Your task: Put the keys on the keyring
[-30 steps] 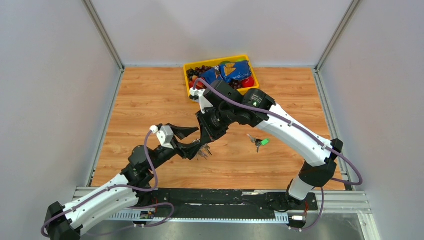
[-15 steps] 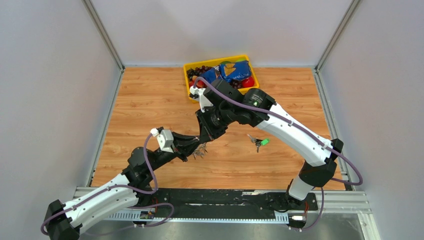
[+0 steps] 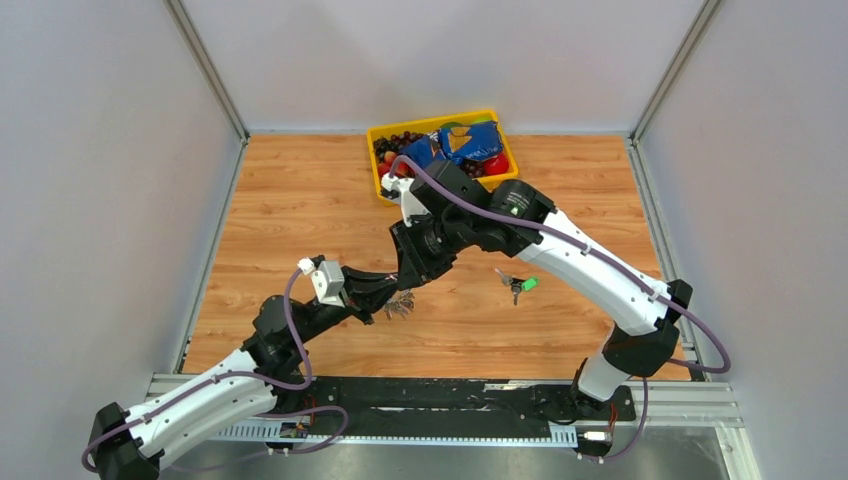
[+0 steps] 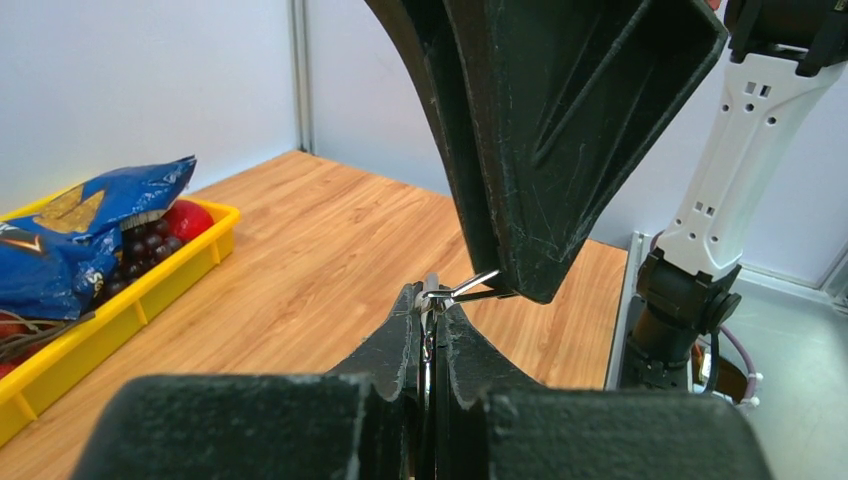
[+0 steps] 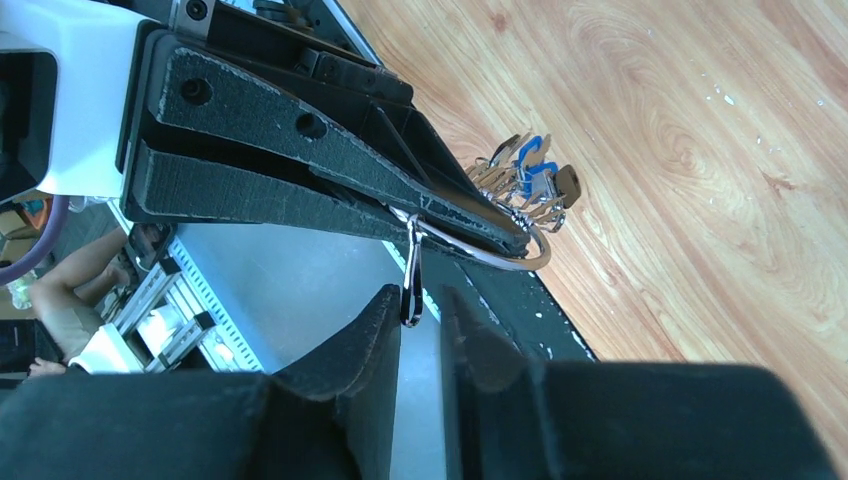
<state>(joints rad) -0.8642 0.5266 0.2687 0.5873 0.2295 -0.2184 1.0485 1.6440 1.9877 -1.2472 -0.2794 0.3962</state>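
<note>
ok so a handover is pretty much what's being seen here: the left tool (image 4: 430, 303), which was gaping wide a second ago, has been snapped together, and the keyring (image 5: 520, 258) is now pinched between its tips, with the blue-tagged bunch (image 5: 525, 180) left dangling just past them. meanwhile the right tool (image 5: 422, 312), which had been clamped tight, is being eased apart: a small gap can be seen, and a bit of the keyring is sitting in it, apparently no longer squeezed. so the keyring looks to have been passed across, which should free the right tool to be sent for the keys (image 3: 518, 285). those, green tag and all, are lying on the bench (image 3: 300, 200) well off to the side of both tools, untouched. nothing's been threaded yet, so the task is judged to be at an early stage
</note>
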